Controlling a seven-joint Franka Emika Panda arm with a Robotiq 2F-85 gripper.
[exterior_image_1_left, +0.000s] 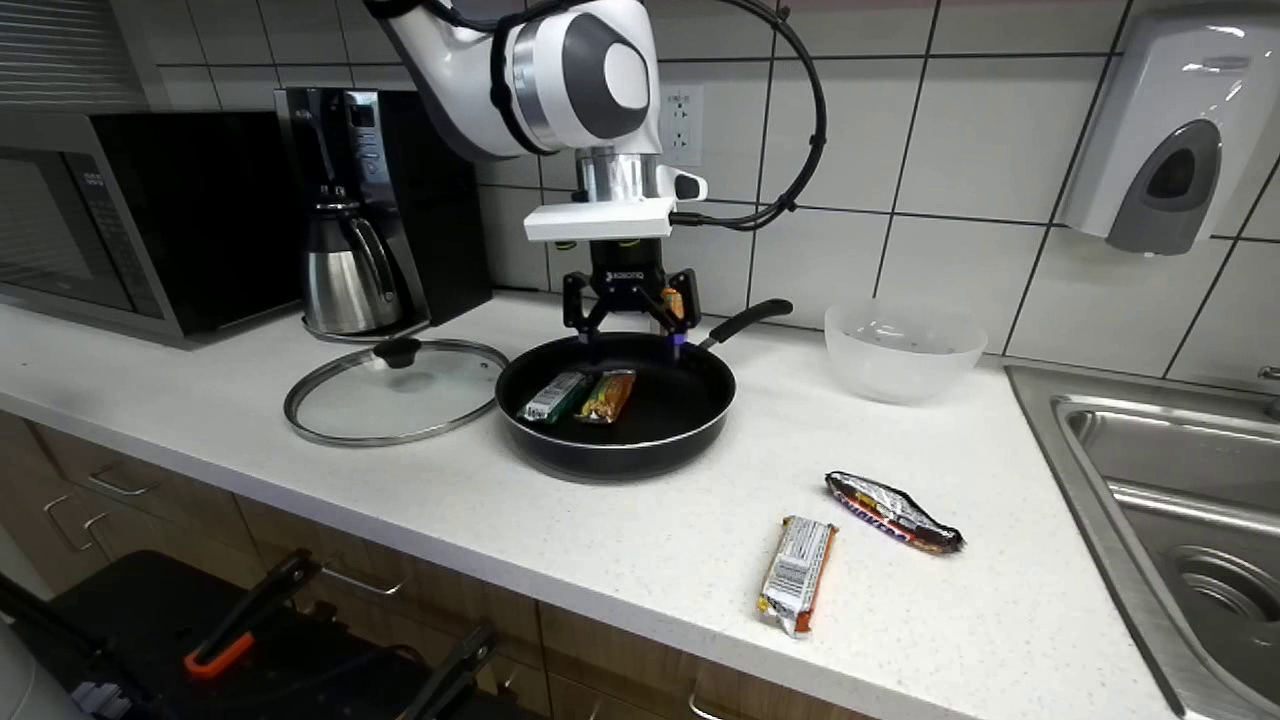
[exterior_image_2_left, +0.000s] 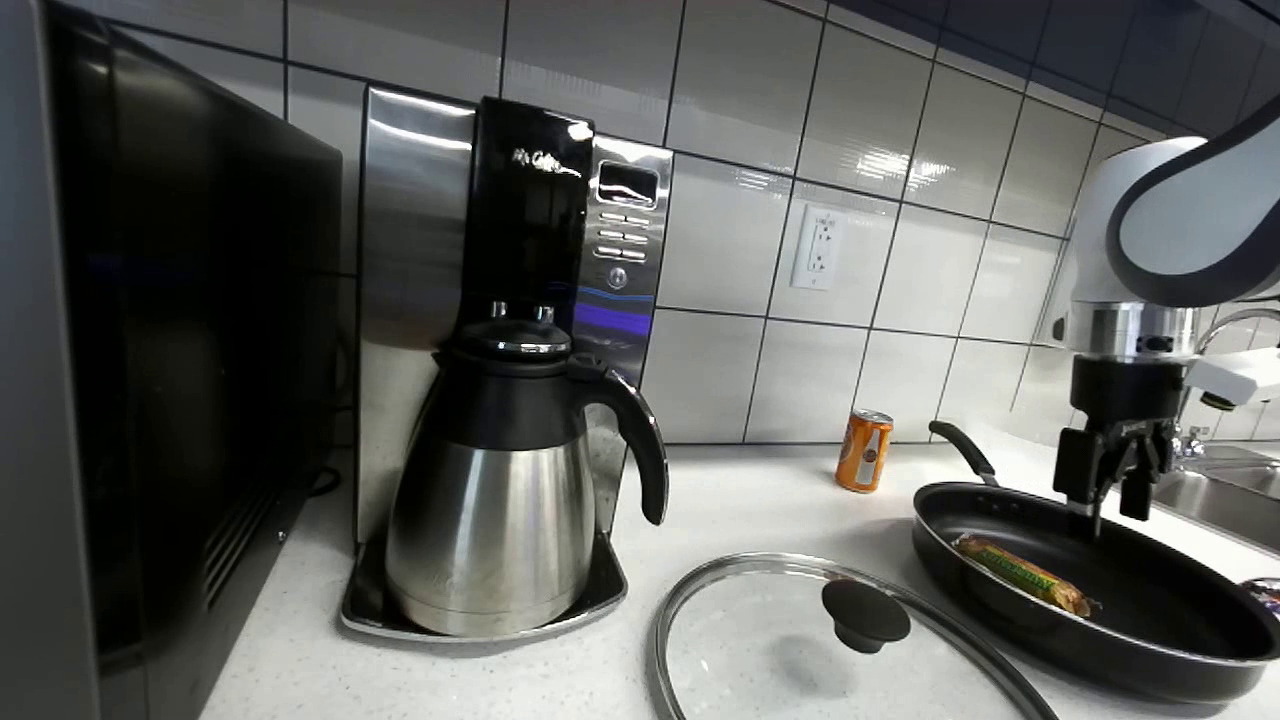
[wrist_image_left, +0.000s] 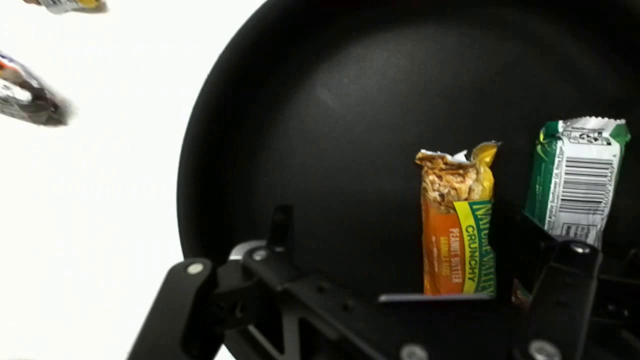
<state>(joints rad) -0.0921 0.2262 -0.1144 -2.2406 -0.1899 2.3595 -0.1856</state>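
My gripper (exterior_image_1_left: 632, 348) is open with nothing between its fingers and points down over the black frying pan (exterior_image_1_left: 610, 462). It also shows above the pan in the other views (exterior_image_2_left: 1112, 515) (wrist_image_left: 405, 230). In the pan lie an orange and green granola bar (wrist_image_left: 457, 245) and a green and white wrapped bar (wrist_image_left: 582, 175), side by side. In the wrist view the orange bar lies between the fingers in the picture, nearer the right finger, whose tip is beside the green bar. In an exterior view the fingertips are behind both bars (exterior_image_1_left: 606, 397), apart from them.
A white bar with orange edges (exterior_image_1_left: 797, 575) and a dark bar (exterior_image_1_left: 893, 512) lie on the counter. A glass lid (exterior_image_1_left: 400, 395) lies beside the pan. A frosted bowl (exterior_image_1_left: 905, 350), an orange can (exterior_image_2_left: 864, 452), a coffee maker (exterior_image_2_left: 530, 210), a microwave (exterior_image_1_left: 200, 200) and a sink (exterior_image_1_left: 1060, 450) surround it.
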